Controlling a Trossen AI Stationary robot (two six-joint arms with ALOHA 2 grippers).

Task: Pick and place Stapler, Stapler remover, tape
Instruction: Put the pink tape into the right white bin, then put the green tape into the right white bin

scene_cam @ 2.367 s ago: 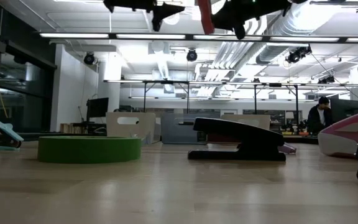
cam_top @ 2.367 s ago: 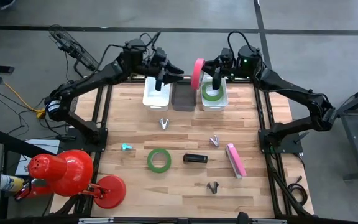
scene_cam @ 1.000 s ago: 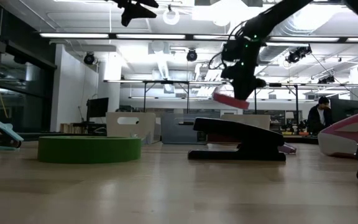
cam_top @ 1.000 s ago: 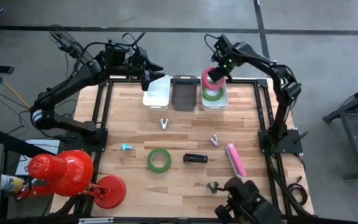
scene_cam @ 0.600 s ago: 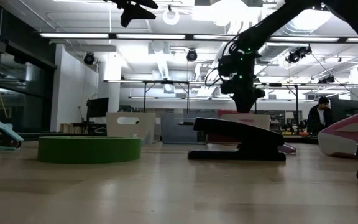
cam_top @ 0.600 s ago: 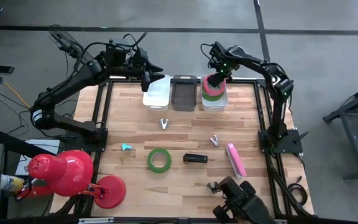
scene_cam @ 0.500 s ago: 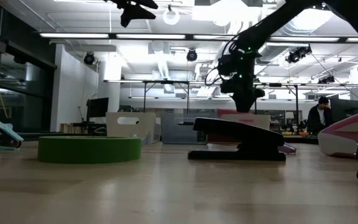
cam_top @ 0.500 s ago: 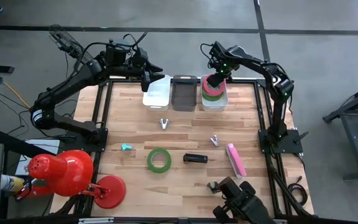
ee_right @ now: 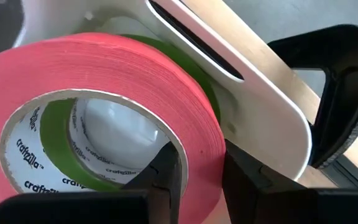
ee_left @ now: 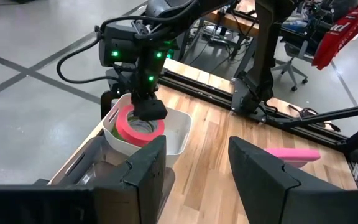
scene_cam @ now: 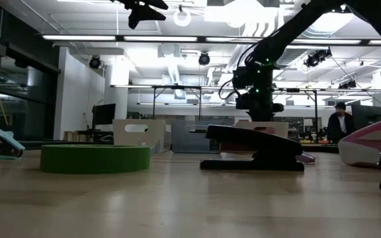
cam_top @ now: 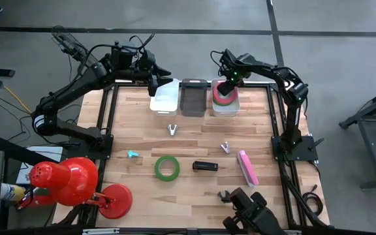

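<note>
So far, the right gripper [cam_top: 223, 87] clasps the pink tape [cam_top: 222, 93] over a green roll in the white bin [cam_top: 225, 108] at the worktop's far edge. Another green tape [cam_top: 166, 168], staplers and removers remain mid-table. The left gripper [cam_top: 159, 75] hangs spread.

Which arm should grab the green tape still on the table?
Left. Its claw is open and free; the right claw is shut on the pink tape in the bin. The green tape lies left of centre.

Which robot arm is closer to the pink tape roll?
Right. The right gripper pinches the pink tape roll inside the white bin; the left gripper hovers farther off.
</note>
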